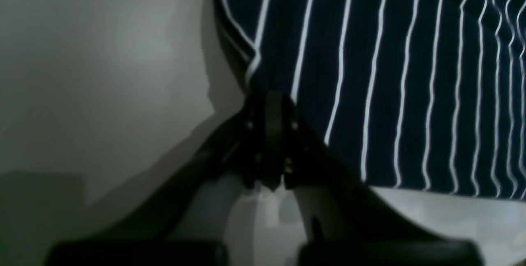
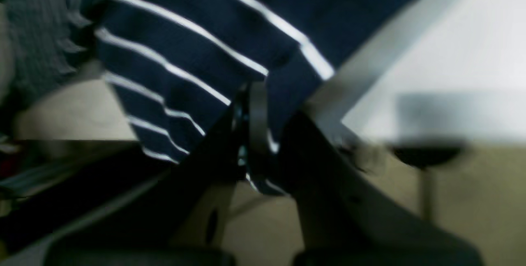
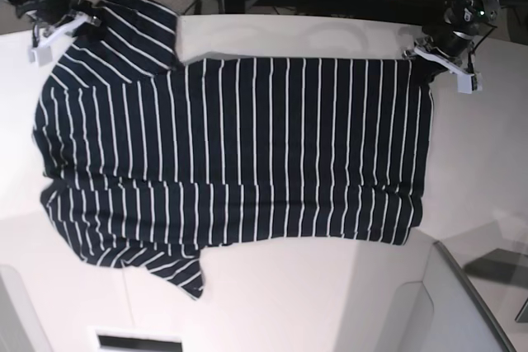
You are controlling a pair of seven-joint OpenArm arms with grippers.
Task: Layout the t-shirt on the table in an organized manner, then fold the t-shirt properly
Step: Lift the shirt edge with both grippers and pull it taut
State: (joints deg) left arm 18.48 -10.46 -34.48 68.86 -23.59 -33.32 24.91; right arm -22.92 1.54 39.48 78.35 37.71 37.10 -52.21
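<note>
In the left wrist view, the left gripper (image 1: 272,105) sits low in the centre, its jaws pressed together on the edge of the t-shirt (image 1: 390,72), which fills the upper right over the pale table (image 1: 102,72). In the right wrist view, the right gripper (image 2: 257,109) is clamped on a fold of the t-shirt (image 2: 185,31) at centre frame, the cloth filling the upper left. In the base view, the t-shirt (image 3: 247,154) lies spread flat across the middle of the table (image 3: 313,294), one gripper (image 3: 433,53) at its upper right corner, the other (image 3: 78,16) at the upper left sleeve.

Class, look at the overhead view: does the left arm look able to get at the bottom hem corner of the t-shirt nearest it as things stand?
Probably yes. The left gripper is shut on that hem corner of the t-shirt, with nothing lying between them on the table.
</note>
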